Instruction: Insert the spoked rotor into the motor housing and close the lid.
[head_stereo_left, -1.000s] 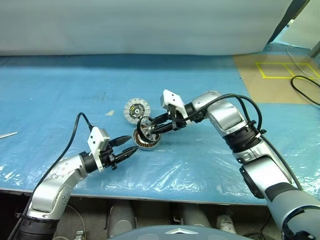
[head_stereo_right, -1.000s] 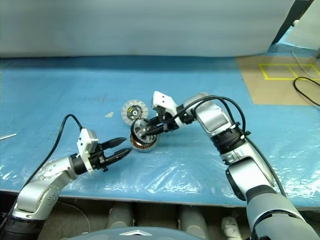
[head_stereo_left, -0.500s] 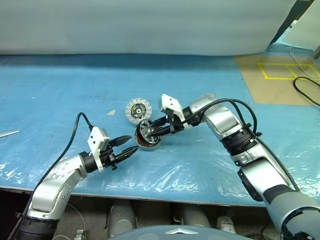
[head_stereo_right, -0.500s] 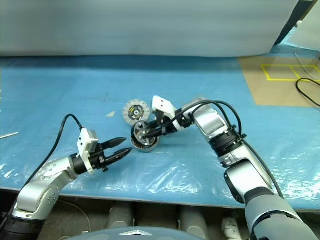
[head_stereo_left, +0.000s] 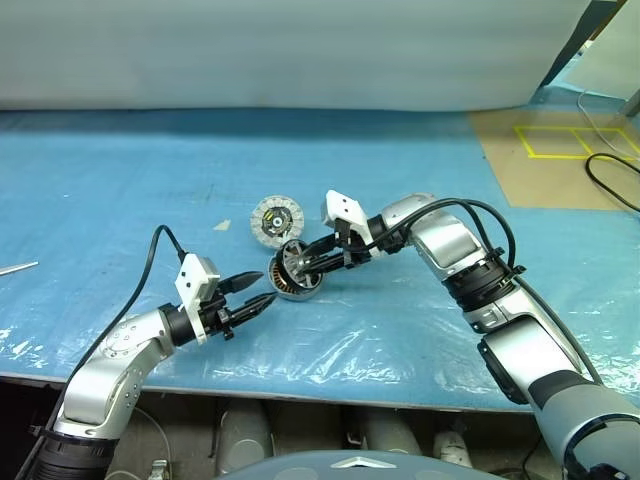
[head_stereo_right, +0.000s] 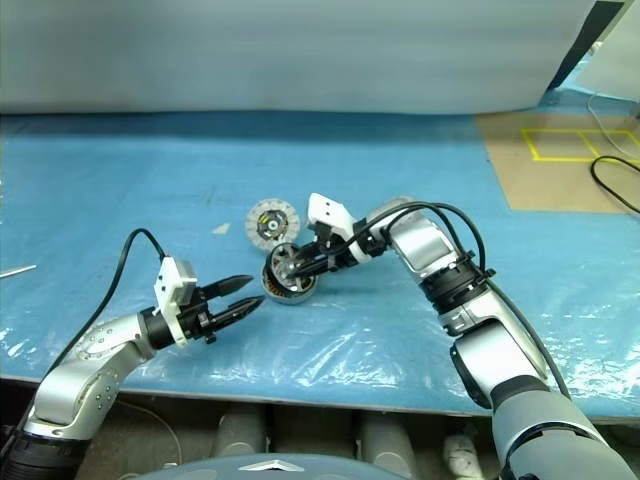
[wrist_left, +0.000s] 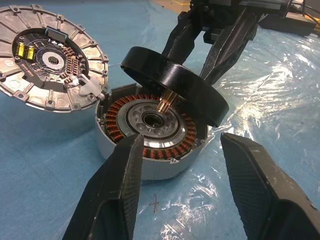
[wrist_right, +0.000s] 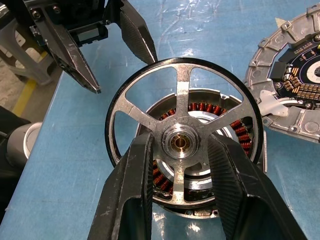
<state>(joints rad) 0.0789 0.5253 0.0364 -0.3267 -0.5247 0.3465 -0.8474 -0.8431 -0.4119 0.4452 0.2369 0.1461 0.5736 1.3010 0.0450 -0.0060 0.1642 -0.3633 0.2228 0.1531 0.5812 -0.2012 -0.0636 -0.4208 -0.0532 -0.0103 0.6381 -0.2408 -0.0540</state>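
My right pincer (wrist_right: 180, 165) grips the spoked rotor (wrist_right: 182, 142) by its hub, tilted just above the motor housing (wrist_left: 150, 132) on the blue counter (head_stereo_left: 120, 190), the lid (head_stereo_left: 275, 220) lying just behind the housing, my left pincer (head_stereo_left: 262, 290) released beside it.

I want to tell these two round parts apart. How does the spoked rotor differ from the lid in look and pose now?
The spoked rotor is a black ring with silvery spokes you can see through; the lid is a closed disc with pale segments around a dark, component-filled centre.
The rotor is held tilted above the motor housing by the right gripper; the lid lies flat on the blue table, beside the housing.
Both are round and about the housing's width.
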